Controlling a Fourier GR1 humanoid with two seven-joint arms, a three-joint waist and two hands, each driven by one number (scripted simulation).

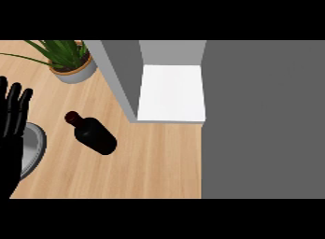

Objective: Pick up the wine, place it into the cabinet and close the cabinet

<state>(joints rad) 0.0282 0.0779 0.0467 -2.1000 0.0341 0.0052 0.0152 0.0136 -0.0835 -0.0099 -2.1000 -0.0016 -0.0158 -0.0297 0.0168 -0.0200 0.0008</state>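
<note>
A dark wine bottle [95, 133] lies on its side on the wooden counter [151, 163], neck pointing up-left. The cabinet [171, 93] stands behind it to the right, with a white shelf floor showing inside and a grey side wall on its left. Its wide grey door [270, 119] is swung open and fills the right of the view. My left hand [5, 126] shows at the left edge, open with fingers straight up, well left of the bottle and not touching it. My right hand is out of view.
A potted green plant [67, 60] in a grey pot stands at the back left. A grey round plate [33, 147] lies at the left edge, partly under my left hand.
</note>
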